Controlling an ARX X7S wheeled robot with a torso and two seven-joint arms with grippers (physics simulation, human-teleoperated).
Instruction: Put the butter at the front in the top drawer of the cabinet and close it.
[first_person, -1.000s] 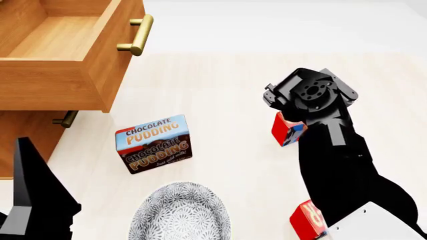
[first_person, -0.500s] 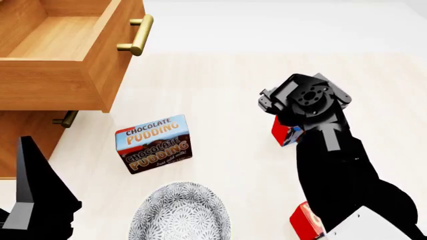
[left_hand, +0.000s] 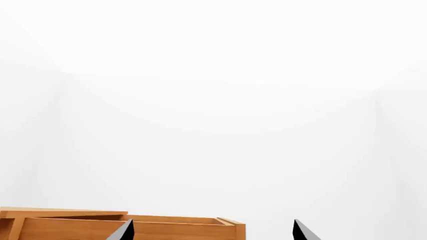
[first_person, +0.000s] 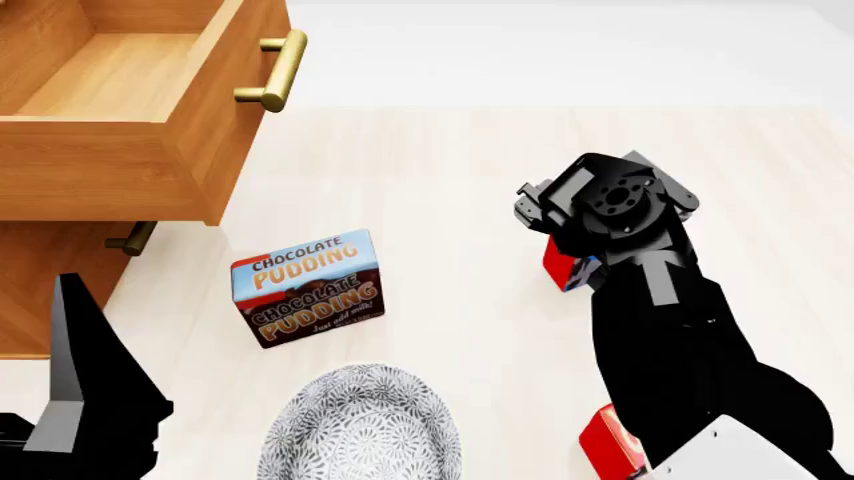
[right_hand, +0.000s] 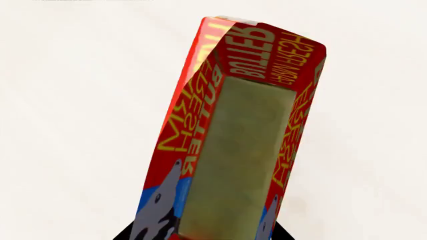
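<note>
While the orange-brown wooden top drawer with its brass bar handle stands pulled out of the boxy wooden cabinet at the far left, the left gripper shows only two black fingertips set apart, released and holding nothing. Further right a blue-and-brown chocolate pudding box lies beside a grey patterned bowl. The right gripper hangs over the red butter box on the pale table; whether its jaws grasp it I cannot tell. A second red box lies nearer.
</note>
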